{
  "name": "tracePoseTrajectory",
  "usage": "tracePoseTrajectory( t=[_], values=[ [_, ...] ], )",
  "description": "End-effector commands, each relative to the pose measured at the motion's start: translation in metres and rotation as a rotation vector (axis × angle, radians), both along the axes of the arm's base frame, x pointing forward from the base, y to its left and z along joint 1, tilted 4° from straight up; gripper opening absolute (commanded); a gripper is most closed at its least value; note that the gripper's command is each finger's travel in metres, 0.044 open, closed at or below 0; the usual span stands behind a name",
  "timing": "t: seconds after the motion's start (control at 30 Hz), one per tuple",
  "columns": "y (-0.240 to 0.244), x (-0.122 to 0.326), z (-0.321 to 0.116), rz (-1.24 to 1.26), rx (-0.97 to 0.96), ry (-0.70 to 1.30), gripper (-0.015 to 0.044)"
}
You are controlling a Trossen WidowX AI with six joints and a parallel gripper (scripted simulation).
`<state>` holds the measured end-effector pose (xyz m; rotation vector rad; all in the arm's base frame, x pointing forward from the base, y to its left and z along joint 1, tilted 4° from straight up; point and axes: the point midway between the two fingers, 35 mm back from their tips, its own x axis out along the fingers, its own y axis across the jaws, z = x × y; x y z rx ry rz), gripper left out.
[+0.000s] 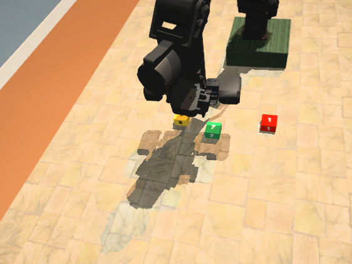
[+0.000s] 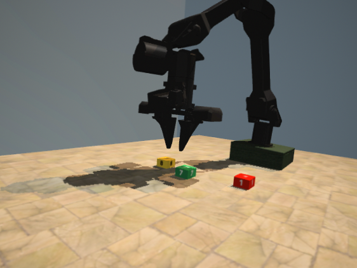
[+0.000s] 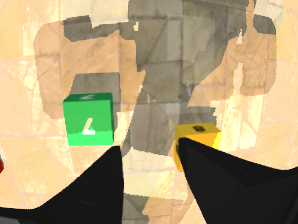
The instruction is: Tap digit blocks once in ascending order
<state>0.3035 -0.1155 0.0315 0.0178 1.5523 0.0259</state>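
Note:
A yellow block (image 1: 180,120) (image 2: 165,162) (image 3: 210,136) shows the digit 8; in the wrist view a finger partly hides it. A green block (image 1: 213,129) (image 2: 185,172) (image 3: 90,122) shows a 7 and sits beside it. A red block (image 1: 269,123) (image 2: 244,181) shows a 1 and sits farther off; only its edge shows in the wrist view. My gripper (image 2: 175,149) (image 3: 149,149) is partly open, with nothing between the fingertips. It hangs above the table near the yellow and green blocks, touching neither. In the top view the arm hides the fingertips.
The arm's green base (image 1: 257,56) (image 2: 260,155) stands at the back right. The arm casts a dark shadow over the tiled table top (image 1: 232,194) (image 2: 190,222) around the yellow and green blocks. An orange strip (image 1: 62,78) runs along the left in the top view.

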Motion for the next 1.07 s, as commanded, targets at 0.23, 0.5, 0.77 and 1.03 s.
tracePoseTrajectory(
  t=[0.23,0.5,0.77,1.03],
  values=[
    [0.126,0.022,0.040,-0.009,0.012,-0.017,0.0400],
    [0.212,0.001,0.065,-0.042,0.031,-0.006,0.0400],
    [0.286,-0.042,0.090,-0.073,0.046,0.014,0.0400],
    [0.292,-0.046,0.092,-0.076,0.047,0.016,0.0400]
  ],
)
